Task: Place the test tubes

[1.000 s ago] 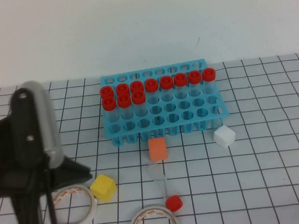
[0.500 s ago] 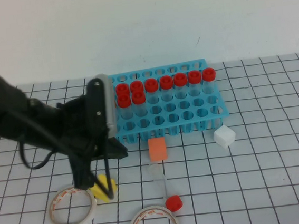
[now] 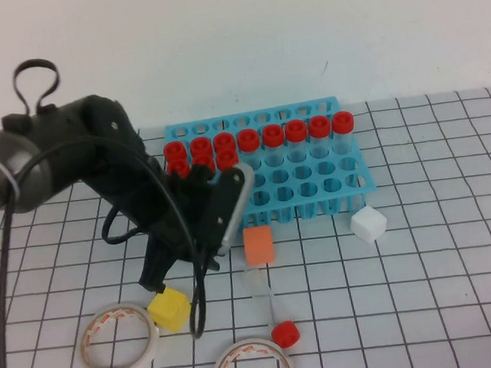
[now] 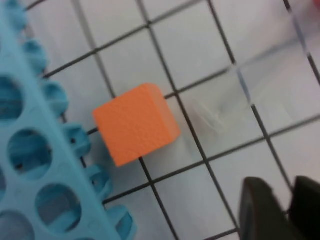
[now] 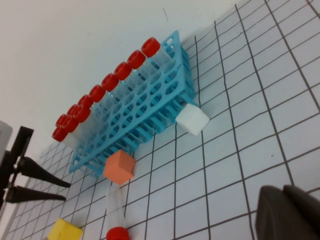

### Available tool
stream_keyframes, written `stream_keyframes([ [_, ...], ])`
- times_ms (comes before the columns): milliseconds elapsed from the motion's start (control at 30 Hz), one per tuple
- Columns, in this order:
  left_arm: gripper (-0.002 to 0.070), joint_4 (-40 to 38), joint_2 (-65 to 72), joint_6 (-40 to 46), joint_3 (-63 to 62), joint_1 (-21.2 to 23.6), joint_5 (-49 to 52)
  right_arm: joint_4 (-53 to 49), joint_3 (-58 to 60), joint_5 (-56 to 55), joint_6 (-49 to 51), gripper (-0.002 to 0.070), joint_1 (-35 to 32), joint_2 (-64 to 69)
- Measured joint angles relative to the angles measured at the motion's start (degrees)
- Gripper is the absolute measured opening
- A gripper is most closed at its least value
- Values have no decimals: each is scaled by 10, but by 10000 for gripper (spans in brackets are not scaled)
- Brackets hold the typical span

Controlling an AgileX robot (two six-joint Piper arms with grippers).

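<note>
A blue test tube rack (image 3: 316, 196) stands mid-table with several red-capped tubes in its back rows. It also shows in the right wrist view (image 5: 135, 125) and the left wrist view (image 4: 30, 165). One clear tube (image 3: 263, 295) lies flat on the grid in front of it, its red cap (image 3: 284, 333) toward me. My left gripper (image 3: 221, 243) hovers just left of the orange cube, fingers a little apart and empty. It is also in the right wrist view (image 5: 67, 192) and the left wrist view (image 4: 282, 187). My right gripper (image 5: 282, 192) is shut and empty, away to the right.
An orange cube (image 3: 258, 245) sits between the rack and the lying tube. A white cube (image 3: 368, 223) is at the rack's right front corner and a yellow cube (image 3: 169, 310) is front left. Two tape rolls (image 3: 117, 340) (image 3: 253, 366) lie near the front edge.
My left arm has swung from the table's left edge across to the front of the rack, beside the orange cube. Its fingers have parted slightly.
</note>
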Motion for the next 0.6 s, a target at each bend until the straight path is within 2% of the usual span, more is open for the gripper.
stream_keyframes([
  [67, 176, 32, 4, 18, -2, -12, -8, 0, 0, 0, 0, -1, 0, 0],
  [133, 296, 60, 7, 26, -2, -27, -19, 0, 0, 0, 0, -1, 0, 0],
  [267, 476, 73, 13, 43, -2, -60, -41, -1, 0, 1, 0, -1, 0, 0],
  [400, 504, 75, 24, 86, -2, -90, -59, -1, 0, 2, 0, -1, 0, 0],
  [600, 459, 76, 56, 110, -2, -113, -65, -1, 0, 8, 0, -1, 0, 0],
])
